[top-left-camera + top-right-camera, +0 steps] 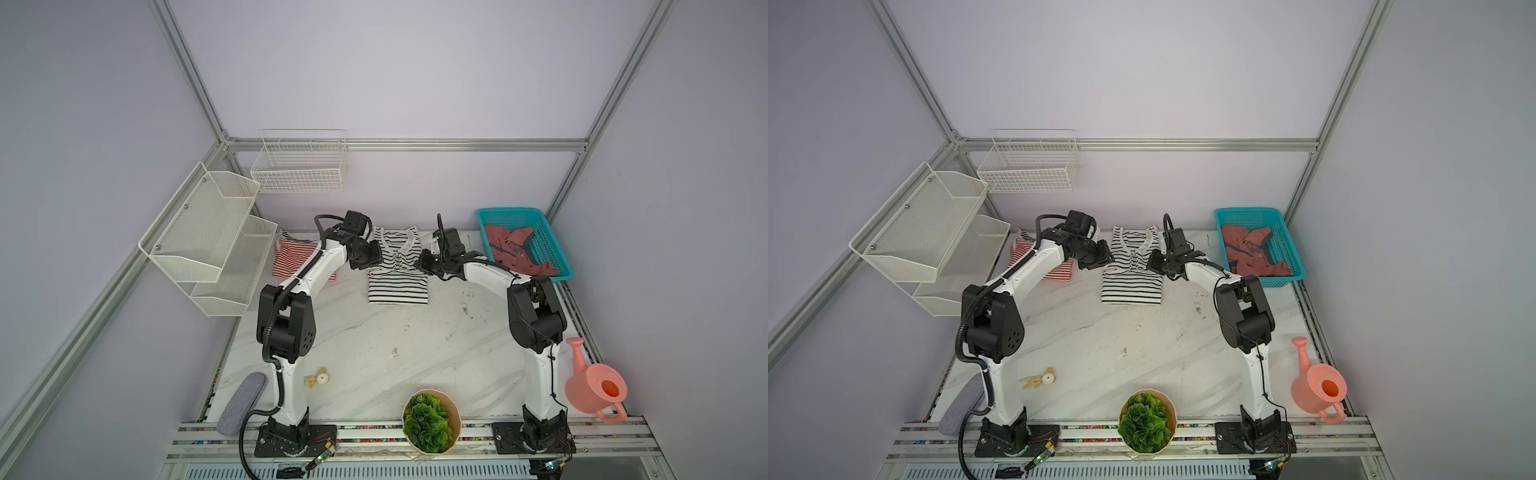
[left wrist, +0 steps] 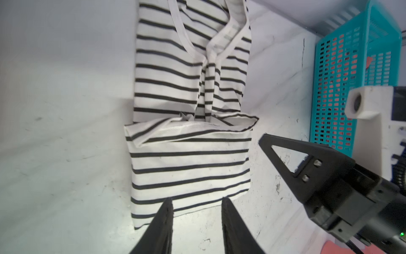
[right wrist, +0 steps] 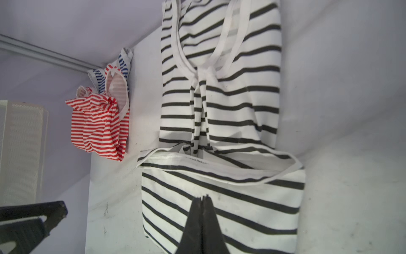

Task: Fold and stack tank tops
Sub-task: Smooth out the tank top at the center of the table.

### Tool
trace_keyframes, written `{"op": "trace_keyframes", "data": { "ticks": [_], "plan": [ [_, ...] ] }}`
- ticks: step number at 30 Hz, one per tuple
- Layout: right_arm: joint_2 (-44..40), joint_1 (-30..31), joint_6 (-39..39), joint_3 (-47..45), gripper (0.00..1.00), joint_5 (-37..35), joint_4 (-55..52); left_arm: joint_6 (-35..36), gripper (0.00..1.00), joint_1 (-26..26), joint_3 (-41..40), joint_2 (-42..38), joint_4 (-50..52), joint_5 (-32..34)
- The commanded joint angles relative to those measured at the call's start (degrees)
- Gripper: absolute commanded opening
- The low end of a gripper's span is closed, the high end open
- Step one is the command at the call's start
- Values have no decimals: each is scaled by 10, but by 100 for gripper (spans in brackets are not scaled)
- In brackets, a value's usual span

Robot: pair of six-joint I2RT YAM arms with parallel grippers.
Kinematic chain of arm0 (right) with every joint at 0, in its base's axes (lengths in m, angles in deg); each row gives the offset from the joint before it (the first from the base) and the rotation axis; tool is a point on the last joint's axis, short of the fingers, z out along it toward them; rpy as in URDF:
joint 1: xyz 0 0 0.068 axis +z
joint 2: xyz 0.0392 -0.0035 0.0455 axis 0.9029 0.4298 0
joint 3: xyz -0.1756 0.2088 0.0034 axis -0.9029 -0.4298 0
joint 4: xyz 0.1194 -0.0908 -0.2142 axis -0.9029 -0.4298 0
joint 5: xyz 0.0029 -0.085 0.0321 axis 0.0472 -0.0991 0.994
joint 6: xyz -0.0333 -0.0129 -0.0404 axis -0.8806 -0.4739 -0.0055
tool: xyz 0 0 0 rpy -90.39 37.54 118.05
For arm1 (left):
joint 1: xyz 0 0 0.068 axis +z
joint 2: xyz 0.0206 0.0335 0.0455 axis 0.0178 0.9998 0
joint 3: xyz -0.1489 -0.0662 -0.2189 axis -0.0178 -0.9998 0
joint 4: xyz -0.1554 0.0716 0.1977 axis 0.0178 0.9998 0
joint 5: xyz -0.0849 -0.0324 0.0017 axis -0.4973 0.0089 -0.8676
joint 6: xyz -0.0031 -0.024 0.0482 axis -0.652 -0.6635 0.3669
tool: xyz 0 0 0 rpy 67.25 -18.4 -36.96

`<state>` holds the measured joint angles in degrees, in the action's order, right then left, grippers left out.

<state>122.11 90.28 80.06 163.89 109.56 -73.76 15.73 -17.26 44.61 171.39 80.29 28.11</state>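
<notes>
The black-and-white striped cloth tank top [image 1: 398,266] lies flat at the far middle of the white marbled table [image 1: 395,357], long axis running front to back, straps toward the back wall, hem end folded up over the body. The left gripper [image 2: 197,201] hovers by that fold, jaws apart and empty; the right gripper [image 3: 202,198] is pinched closed on nothing.

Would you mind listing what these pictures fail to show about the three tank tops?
Red-and-white striped tank top: in both top views the left arm covers part.
Dusty-red tank top: bunched in the teal basket, front hidden by its own folds; left wrist view shows it only through basket holes.
Black-and-white striped tank top: both wrist views cut its straps off at the edge.
</notes>
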Motion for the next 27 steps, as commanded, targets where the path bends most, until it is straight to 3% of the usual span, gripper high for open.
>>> {"op": "trace_keyframes", "data": {
  "ticks": [1,27],
  "plan": [
    [37,15,7,29,2,22,13,-13,35,-1,-41,6,-26,-17],
    [196,12,46,210,0,45,-3,-31,35,-2,-154,-13,-69,-42]
  ]
}}
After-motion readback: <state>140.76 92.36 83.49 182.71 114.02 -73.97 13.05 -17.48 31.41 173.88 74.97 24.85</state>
